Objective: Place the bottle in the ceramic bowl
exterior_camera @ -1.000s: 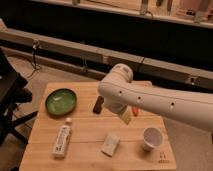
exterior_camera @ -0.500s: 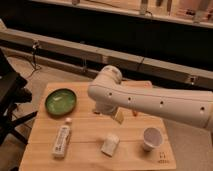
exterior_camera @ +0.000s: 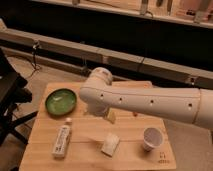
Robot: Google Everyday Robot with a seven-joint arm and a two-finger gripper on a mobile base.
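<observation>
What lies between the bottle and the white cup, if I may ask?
In the camera view, a white packet; the gripper hangs just behind it.

White tubular arm [exterior_camera: 150, 102] — small dark dots; pale tool [exterior_camera: 110, 116] beneath it.

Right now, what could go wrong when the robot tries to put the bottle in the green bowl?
1. The bottle lies flat on the table, so it might roll away when the end effector, raised under the arm near the table's middle, reaches for it.
2. The white packet lies not far from the bottle and could get bumped.
3. The green bowl looks shallow and sits near the table's edge; the bottle might slide out.
</observation>
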